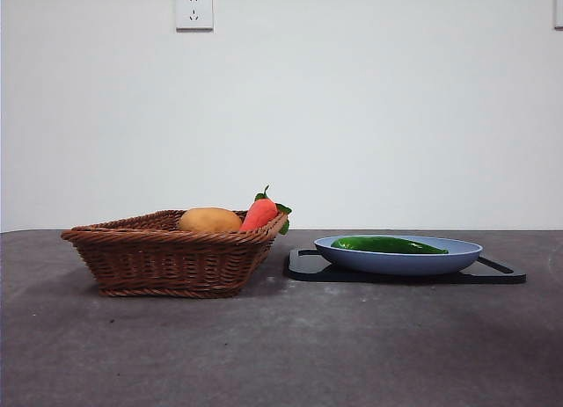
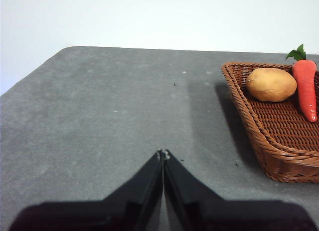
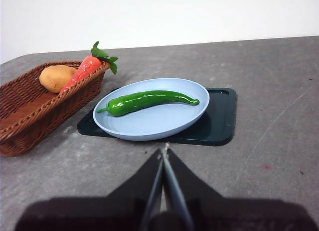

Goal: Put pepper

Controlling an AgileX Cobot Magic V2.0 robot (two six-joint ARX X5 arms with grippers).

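Item: pepper point(image 3: 149, 101). Long, glossy, dark green, lying flat in the blue plate point(image 3: 154, 125); centre of the right wrist frame, right of centre in the front frame. Nothing touches it.

Item: blue plate. Shallow; rests on a black tray point(image 3: 219, 121).

Item: wicker basket point(image 1: 167, 258). Left of centre in the front frame, just beside the tray. Holds a potato point(image 1: 209, 220) and a carrot point(image 1: 258, 214), the carrot propped on the rim.

Item: right gripper point(image 3: 164, 150). Lower centre of its own frame, jaws pressed together, empty, well back from the plate and pointed towards it.

Item: left gripper point(image 2: 163, 154). Lower centre of its own frame, jaws pressed together, empty, over bare table, basket to the frame's right.

Step in hand: judged the outset; pepper not yet grasped. The destination is unstated; the basket looks the likely one. Next move likely calls for the right gripper to open, come down across the pepper's middle and close lightly, as the smooth skin may slip.

Surface: dark grey matt table point(image 1: 281, 354), faintly speckled.

Room: plain white wall; socket point(image 1: 194, 10) at the front frame's upper left.
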